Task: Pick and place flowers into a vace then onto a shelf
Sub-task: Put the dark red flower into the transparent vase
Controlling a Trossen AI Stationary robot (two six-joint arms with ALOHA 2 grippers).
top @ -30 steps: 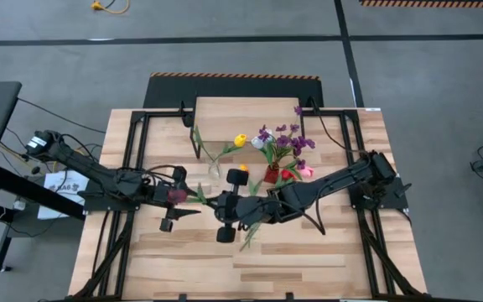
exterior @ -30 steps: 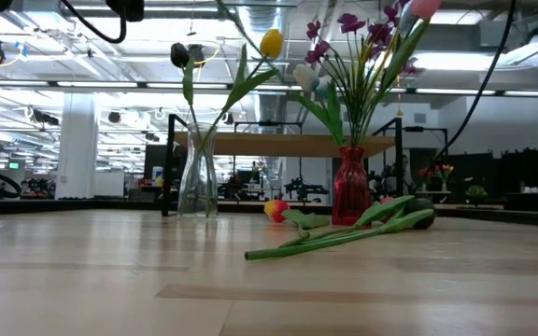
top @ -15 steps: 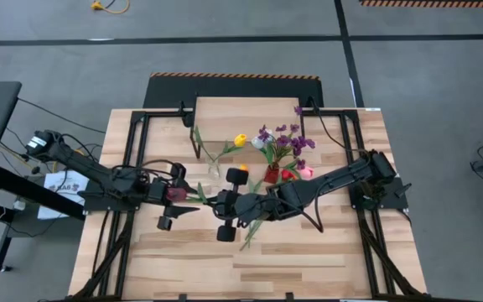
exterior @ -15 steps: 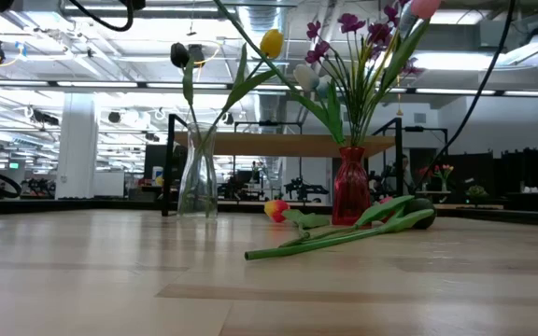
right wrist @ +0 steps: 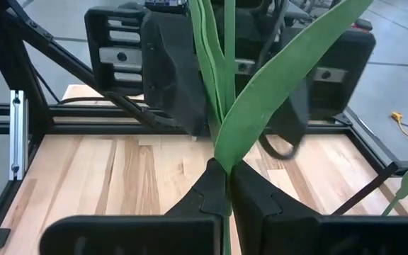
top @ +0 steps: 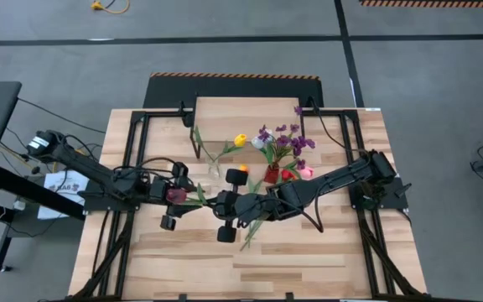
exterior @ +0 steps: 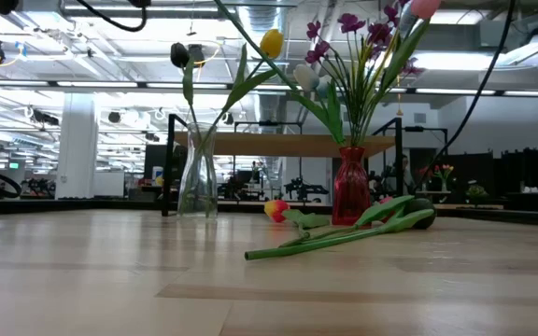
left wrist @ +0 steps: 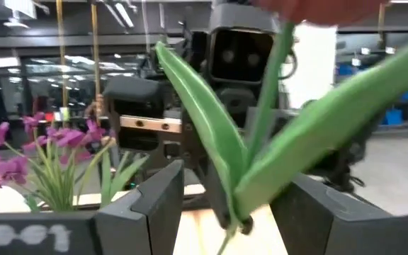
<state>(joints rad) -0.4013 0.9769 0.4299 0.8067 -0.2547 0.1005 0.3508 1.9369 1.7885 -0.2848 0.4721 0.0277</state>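
Right now both arms meet mid-table over 1 tulip: the right gripper (right wrist: 227, 190) has its fingers pinched together on the green tulip stem (right wrist: 227, 85), just below where the leaves fork. The left gripper (left wrist: 229, 205) faces it with jaws apart, stem and leaves between them and not visibly clamped; the reddish head sits at that gripper in the high view. From above, the left gripper (top: 177, 195) and the right gripper (top: 225, 204) are close together in front of the clear glass vase (exterior: 197, 182), which already has the yellow tulip (exterior: 271, 42) and a dark one in it. The red vase (exterior: 349, 194) holds the purple sprigs and more tulips. At least 2 loose tulips lie on the table near the red vase. The shelf (top: 246, 117) sits behind both vases, at the back of the table. Risks as I read it: a single pinch point on a thin, floppy stem can let it swivel or slip, the 2 grippers are near enough to bump during a handover, and long leaves could snag the flowers already standing and tip the light glass vase.
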